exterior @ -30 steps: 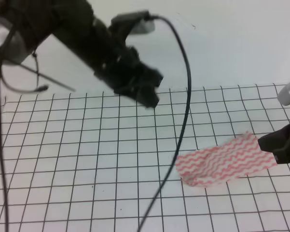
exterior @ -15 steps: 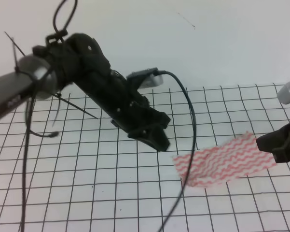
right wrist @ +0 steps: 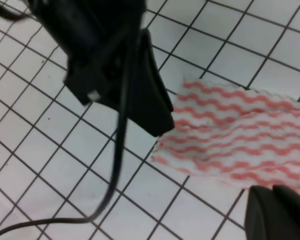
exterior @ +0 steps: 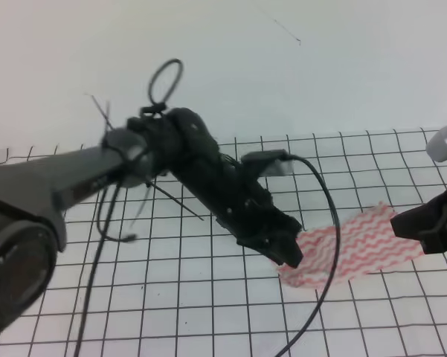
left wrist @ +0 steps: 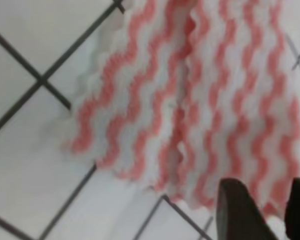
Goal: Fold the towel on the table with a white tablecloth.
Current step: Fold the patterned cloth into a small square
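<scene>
The towel (exterior: 357, 245) is lying flat and unfolded on the right part of the bench (exterior: 171, 297); folding is not yet begun. The left end effector (exterior: 286, 253) is hovering at its left edge, fingers slightly apart. The right end effector (exterior: 424, 227) is waiting at the right edge; whether it is open I cannot tell. Open grid is lying all around.

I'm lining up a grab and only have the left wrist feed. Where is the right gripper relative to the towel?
Observer: In the high view the right gripper is at the right end of the towel. I can't tell whether it is shut.
Operator: How does the whole towel lie?
Observer: As one long strip on the white tablecloth, slanting up toward the right.
Operator: And my gripper?
Observer: The right wrist view shows the left gripper over the towel's left end. Contact is unclear.
</scene>
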Controlling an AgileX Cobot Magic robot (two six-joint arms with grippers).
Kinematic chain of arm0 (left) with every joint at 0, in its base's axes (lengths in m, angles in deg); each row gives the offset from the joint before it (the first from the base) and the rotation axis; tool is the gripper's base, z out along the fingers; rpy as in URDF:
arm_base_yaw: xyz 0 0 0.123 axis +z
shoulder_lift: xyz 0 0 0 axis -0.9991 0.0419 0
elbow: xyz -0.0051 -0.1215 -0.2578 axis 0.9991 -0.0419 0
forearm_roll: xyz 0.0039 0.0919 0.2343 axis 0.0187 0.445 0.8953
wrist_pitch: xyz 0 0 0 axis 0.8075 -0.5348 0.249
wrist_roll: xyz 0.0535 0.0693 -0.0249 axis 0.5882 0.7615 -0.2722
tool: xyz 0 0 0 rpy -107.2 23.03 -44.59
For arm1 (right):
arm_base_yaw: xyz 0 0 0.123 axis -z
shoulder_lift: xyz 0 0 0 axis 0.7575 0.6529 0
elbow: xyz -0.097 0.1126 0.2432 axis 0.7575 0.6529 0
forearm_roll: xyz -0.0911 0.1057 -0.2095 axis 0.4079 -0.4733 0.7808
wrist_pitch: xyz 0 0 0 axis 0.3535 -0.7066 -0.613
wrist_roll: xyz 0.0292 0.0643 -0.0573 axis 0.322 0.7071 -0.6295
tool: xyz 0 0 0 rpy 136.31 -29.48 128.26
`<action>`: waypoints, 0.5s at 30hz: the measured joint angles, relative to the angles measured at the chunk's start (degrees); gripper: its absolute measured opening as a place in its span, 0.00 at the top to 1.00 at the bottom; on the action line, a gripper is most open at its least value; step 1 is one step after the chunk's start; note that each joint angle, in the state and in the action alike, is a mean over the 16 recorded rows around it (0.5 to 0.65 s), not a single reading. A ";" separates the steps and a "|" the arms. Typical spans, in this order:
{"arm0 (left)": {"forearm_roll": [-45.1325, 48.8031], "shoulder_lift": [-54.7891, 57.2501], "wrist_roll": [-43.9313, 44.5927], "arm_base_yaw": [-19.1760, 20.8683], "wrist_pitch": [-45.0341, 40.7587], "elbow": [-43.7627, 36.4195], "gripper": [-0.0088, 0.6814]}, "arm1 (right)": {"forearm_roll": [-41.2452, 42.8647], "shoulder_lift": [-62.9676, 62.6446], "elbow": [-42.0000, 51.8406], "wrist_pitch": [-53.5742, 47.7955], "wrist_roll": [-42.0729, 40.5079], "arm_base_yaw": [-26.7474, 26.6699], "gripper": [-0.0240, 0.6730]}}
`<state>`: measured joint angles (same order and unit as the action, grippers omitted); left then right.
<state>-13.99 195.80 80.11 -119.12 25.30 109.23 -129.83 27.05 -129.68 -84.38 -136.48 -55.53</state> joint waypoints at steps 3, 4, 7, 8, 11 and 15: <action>0.98 0.98 0.07 -1.04 1.89 0.00 0.60 | -0.24 0.00 0.00 -0.50 0.02 0.00 0.95; 1.29 1.22 0.03 -1.32 2.57 0.00 0.58 | -0.34 0.00 0.00 -0.66 0.03 0.00 0.95; 1.93 1.69 -0.18 -1.89 4.54 0.00 0.55 | -0.62 0.00 0.00 -1.07 0.05 0.00 0.95; 2.01 1.80 -0.25 -2.00 5.06 0.00 0.54 | -0.72 0.00 0.00 -1.20 0.05 0.00 0.95; 2.03 2.03 -0.40 -2.21 6.21 0.00 0.53 | -1.02 0.00 0.00 -1.54 0.07 0.00 0.95; 2.15 2.17 -0.40 -2.30 6.79 0.00 0.53 | -1.50 0.00 0.00 -1.86 0.09 0.00 0.95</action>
<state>-11.84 197.97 79.71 -121.42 32.09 109.23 -131.33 27.05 -129.68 -86.24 -136.40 -55.53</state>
